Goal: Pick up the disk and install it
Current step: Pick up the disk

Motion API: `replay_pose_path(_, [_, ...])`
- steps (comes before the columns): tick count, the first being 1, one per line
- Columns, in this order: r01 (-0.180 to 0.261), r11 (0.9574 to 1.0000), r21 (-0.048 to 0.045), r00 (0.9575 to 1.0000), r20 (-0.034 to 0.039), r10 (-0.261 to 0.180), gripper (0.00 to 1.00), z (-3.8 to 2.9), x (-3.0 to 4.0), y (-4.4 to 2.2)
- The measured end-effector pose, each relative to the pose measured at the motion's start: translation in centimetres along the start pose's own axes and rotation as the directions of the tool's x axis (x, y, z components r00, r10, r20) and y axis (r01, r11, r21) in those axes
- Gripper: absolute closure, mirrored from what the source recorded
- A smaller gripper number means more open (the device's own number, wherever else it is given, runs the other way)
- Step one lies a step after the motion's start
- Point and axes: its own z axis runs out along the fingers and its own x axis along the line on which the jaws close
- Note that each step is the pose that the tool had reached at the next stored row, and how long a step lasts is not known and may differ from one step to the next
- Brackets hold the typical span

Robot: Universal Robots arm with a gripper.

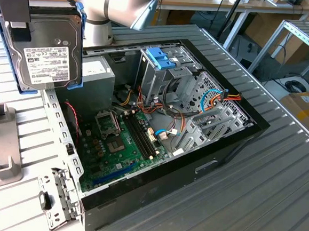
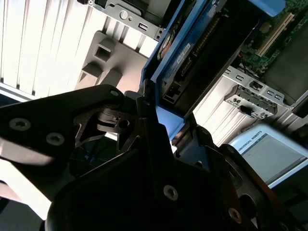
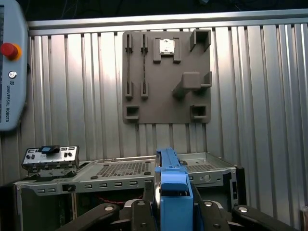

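Ribbed table [image 1: 278, 179]; gripper [image 3: 173, 211] clamped on disk [image 1: 43, 37]; exterior view shows label [image 1: 49, 61], first wrist view edge.

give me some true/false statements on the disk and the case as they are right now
1. The gripper is shut on the disk. True.
2. The disk sits in the drive cage. False: it is held in the air, outside the cage.
3. The computer case is open, its motherboard showing. True.
4. The disk's bracket is red. False: it is light blue.
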Motion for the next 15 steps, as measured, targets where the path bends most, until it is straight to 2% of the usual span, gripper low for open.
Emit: replay_pose_path(15, [0.0, 1.0, 0.0, 1.0, 0.0, 0.0, 0.63, 0.02, 0.02, -0.64])
